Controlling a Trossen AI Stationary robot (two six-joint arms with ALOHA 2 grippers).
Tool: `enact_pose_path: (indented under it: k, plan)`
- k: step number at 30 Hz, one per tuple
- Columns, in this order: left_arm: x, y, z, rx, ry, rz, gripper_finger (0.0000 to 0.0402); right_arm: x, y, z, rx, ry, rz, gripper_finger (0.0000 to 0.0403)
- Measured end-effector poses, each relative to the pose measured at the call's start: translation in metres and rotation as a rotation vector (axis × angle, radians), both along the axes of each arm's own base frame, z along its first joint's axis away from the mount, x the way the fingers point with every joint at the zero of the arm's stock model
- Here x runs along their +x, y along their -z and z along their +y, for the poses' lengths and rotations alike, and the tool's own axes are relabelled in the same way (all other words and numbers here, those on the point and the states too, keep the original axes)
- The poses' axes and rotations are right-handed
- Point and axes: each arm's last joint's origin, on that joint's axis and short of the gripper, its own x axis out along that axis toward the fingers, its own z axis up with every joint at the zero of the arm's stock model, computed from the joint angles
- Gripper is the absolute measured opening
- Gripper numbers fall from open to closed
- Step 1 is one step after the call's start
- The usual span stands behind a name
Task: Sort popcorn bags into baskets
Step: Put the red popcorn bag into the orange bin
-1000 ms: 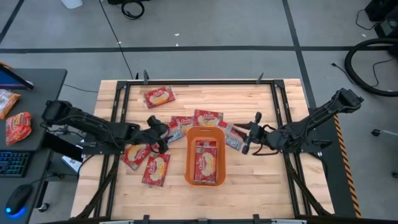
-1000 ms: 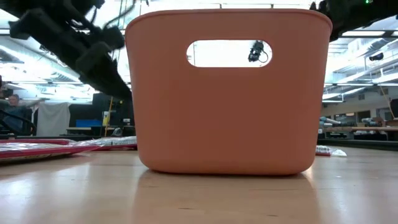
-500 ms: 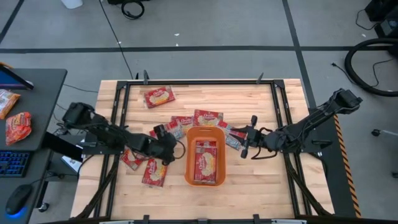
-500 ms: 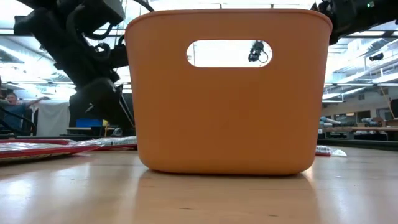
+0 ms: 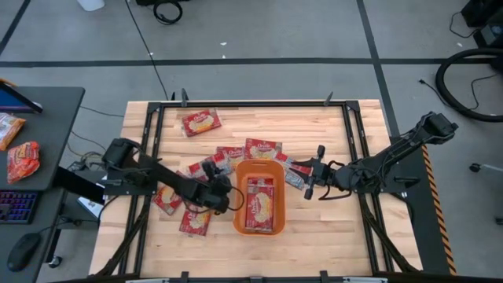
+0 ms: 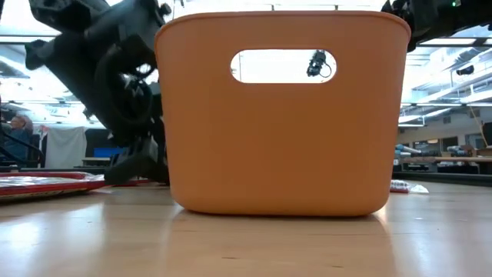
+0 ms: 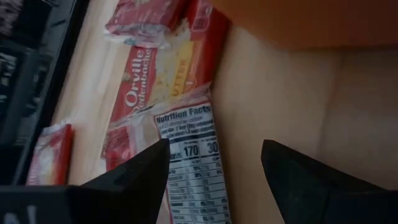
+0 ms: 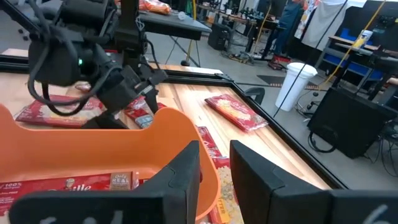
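The orange basket (image 5: pixel 260 164) stands mid-table with two red popcorn bags (image 5: pixel 259 201) lying flat inside. Several more red bags lie flat on the wood to its left, behind it and to its right, one apart near the far edge (image 5: pixel 201 122). My left gripper (image 5: pixel 222 198) is open and low beside the basket's left wall. In the left wrist view its fingers (image 7: pixel 214 158) stand over a bag lying back side up (image 7: pixel 189 155). My right gripper (image 5: pixel 308 181) waits open, right of the basket, facing its rim (image 8: pixel 168 130). My left gripper comes slanting down from the table's left with its open fingers (image 7: pixel 146 171) astride the back-side-up bag's end nearest the basket. The bag lies flat on the table. Whether the fingertips touch it, I cannot tell.
A black metal frame (image 5: pixel 149 134) runs around the tabletop. Bags crowd the left gripper (image 5: pixel 223 177) and lie under the right gripper (image 5: pixel 295 170). Bare wood lies along the near edge and at the far right. A desk with a keyboard (image 5: pixel 17 206) stands left of the table.
My left arm has reached toward the table's right and near edges, bringing its gripper from the bags behind the basket's left corner down beside the basket's left wall and lower toward the table. The bags and the basket have stayed where they were.
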Motion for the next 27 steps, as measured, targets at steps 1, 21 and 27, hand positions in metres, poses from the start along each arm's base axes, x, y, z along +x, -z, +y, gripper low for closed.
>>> enact_pose_path:
  k: [1, 21, 27]
  plan:
    - [0.001, 0.002, 0.001, 0.01, -0.003, 0.006, 0.0258, 0.0, 0.0, 0.0, 0.0, -0.002, 0.001, 0.0093]
    - [0.001, 0.008, 0.029, -0.014, -0.059, 0.136, 0.0151, 0.0, 0.0, 0.001, 0.016, -0.031, 0.0, 0.0093]
    - [0.0, 0.008, 0.029, -0.026, -0.078, 0.132, 0.0098, 0.001, 0.0, 0.002, 0.021, -0.056, 0.003, 0.0093]
